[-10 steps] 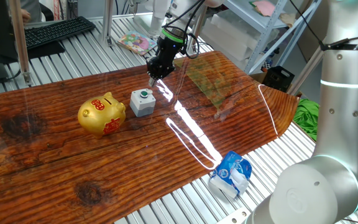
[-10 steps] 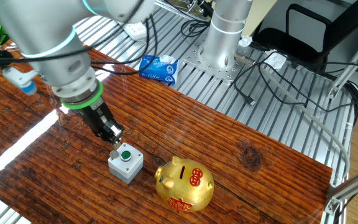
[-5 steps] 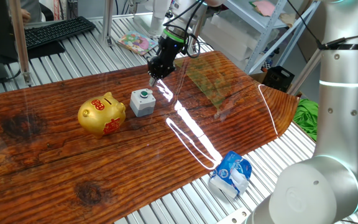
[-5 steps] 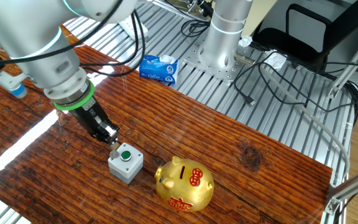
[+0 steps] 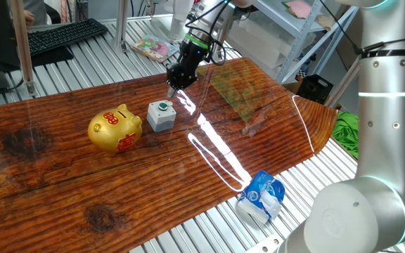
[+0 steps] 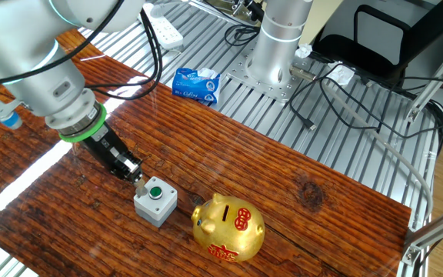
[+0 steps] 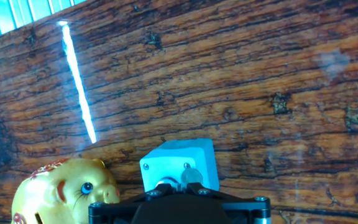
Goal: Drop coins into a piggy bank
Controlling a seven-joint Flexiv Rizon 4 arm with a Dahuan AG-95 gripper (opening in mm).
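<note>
Your tool [image 6: 137,178] stays closed, tilting a little more, tip still by the grey button box [image 6: 155,201]. Piggy bank [image 6: 228,227] sits untouched right of it on the surface [image 6: 321,192]. Coin visible in the fingertips; drop not begun.

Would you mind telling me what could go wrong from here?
1. The shut gripper hangs right beside the grey box; a small move might press its green button or shove it.
2. That box sits between gripper and piggy bank, so a low path to the slot could hit it.
</note>
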